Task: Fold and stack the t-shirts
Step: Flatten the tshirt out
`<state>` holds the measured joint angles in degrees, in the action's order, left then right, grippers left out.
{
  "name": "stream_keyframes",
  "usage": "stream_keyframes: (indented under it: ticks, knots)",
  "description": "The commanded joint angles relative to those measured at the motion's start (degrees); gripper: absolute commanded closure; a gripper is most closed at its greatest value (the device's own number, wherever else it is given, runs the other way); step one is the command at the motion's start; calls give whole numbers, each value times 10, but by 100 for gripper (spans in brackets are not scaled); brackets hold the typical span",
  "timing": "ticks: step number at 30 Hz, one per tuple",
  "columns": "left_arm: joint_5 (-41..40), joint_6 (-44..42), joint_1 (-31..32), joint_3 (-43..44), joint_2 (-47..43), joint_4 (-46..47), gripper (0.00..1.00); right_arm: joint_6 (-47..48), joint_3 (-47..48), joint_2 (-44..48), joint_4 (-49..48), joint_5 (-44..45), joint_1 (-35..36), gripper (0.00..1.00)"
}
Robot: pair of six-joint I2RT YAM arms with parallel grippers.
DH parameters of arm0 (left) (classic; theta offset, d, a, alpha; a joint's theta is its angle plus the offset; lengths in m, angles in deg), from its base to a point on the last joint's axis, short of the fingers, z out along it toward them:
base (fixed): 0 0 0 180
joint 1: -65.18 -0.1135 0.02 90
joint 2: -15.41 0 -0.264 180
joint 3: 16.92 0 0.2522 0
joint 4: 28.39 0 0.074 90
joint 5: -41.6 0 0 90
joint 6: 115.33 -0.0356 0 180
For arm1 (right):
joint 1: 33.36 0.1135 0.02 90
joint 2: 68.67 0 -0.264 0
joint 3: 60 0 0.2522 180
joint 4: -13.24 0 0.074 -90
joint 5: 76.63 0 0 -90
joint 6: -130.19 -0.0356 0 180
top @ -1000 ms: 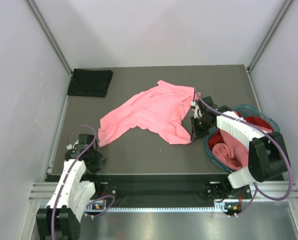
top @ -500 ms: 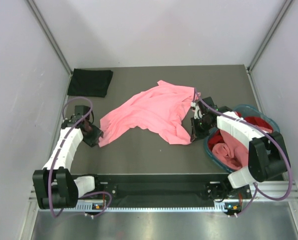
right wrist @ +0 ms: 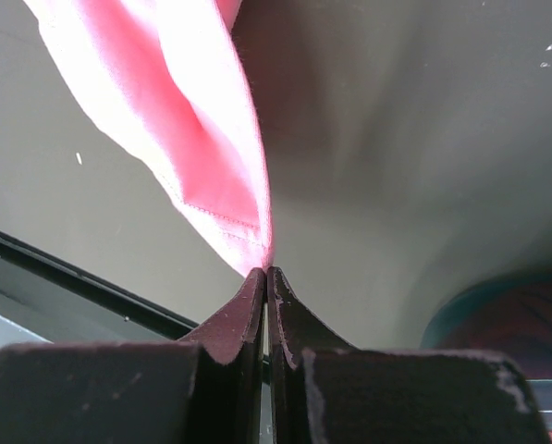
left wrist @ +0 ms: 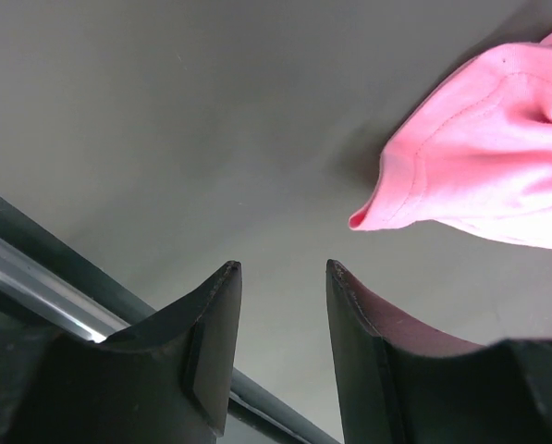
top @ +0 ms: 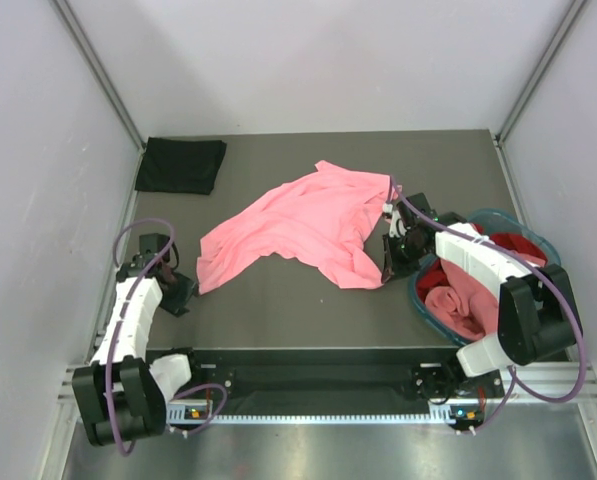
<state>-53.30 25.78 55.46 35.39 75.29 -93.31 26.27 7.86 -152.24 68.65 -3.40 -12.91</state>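
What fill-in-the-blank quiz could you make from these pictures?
The right end effector is shut on the crumpled soft cloth t-shirt coloured ____.
The left end effector stands ____, holding nothing.
The black cloth t-shirt lies in the dark table's far ____ corner.
The round teal plastic basket sits beside the ____ arm.
Missing words: pink; open; left; right.

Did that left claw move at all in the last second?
Yes. The left gripper moved from the near table edge toward the pink t-shirt, then backed off slightly.
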Motion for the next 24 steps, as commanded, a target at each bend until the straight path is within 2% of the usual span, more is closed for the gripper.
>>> stream_keyframes:
  ticks: [1, 6, 10, 13, 18, 24]
  knots:
    - [-5, 2, 5, 13, -11, 4, 53, 11, 19, 24, 0, -5, -8, 100]
    - [-5, 2, 60, 34, -1, 4, 53, 14, 8, 19, -3, -7, -11, 100]
    - [-5, 2, 154, 94, 36, 4, 53, 14, 11, 17, -4, -8, -11, 100]
    - [-5, 2, 200, 108, 37, 4, 53, 10, 14, 14, -4, -9, -11, 100]
    - [-5, 2, 212, 83, 7, 4, 53, -4, 9, 17, -10, -12, -11, 100]
    - [-5, 2, 194, 54, -42, 4, 53, -10, 7, 24, -8, -13, -11, 100]
